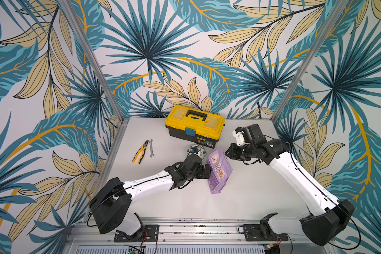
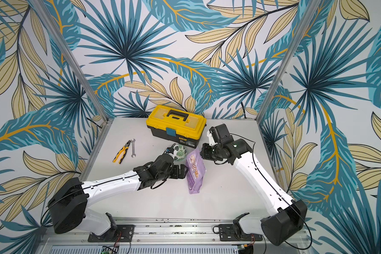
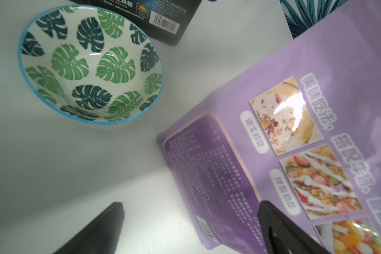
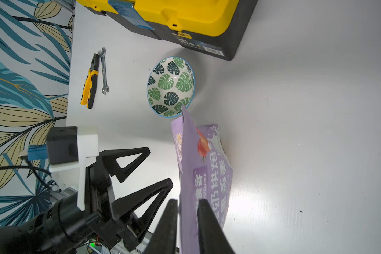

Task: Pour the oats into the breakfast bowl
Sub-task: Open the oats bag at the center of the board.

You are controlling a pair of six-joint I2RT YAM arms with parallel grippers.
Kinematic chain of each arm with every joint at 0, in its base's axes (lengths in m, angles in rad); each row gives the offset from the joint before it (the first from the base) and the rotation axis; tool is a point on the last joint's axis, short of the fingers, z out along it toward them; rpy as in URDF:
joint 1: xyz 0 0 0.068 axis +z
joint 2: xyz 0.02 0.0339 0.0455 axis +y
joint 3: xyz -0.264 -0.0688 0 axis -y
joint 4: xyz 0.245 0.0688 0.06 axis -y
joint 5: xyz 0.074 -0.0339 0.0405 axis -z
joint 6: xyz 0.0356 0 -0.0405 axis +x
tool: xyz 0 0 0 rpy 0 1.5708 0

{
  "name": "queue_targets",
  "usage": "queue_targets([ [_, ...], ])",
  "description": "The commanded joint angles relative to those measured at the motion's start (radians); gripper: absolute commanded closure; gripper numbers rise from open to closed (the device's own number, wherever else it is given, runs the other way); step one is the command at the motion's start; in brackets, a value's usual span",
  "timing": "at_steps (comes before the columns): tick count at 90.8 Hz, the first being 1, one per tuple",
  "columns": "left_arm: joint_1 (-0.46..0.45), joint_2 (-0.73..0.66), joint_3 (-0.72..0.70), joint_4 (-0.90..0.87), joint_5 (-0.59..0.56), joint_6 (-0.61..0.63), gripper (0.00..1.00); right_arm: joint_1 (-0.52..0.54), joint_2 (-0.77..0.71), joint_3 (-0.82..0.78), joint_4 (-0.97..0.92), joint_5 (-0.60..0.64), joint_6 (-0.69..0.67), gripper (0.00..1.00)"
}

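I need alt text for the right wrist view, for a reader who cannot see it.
The right end effector straddles an edge of a purple pouch on a white table. Beyond it sit an empty leaf-patterned bowl, a yellow toolbox, pliers and a wrench. The left end effector is open beside the pouch.

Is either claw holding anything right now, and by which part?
Right gripper straddles the purple oat pouch's top edge; firm grip unclear. Left gripper holds nothing.
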Motion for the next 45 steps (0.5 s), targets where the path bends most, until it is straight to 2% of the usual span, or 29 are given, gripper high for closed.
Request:
queue_targets([
  [1,-0.003,-0.008,0.005,-0.003,-0.017,0.006,0.0,-0.001,0.008,-0.019,0.008,-0.022,-0.012,0.77],
  [17,-0.002,-0.008,0.006,-0.007,-0.019,0.006,0.0,-0.001,0.014,-0.027,0.002,-0.03,-0.016,0.79],
  [27,-0.002,-0.009,0.007,-0.007,-0.02,0.006,0.0,-0.001,0.018,-0.028,-0.007,-0.031,-0.021,0.85],
  [38,-0.002,-0.009,0.007,-0.01,-0.023,0.007,0.0,-0.001,0.021,-0.032,-0.009,-0.043,-0.025,0.96],
  [45,-0.003,-0.011,0.009,-0.012,-0.024,0.006,0.0,-0.001,0.024,-0.034,-0.014,-0.051,-0.028,0.97],
])
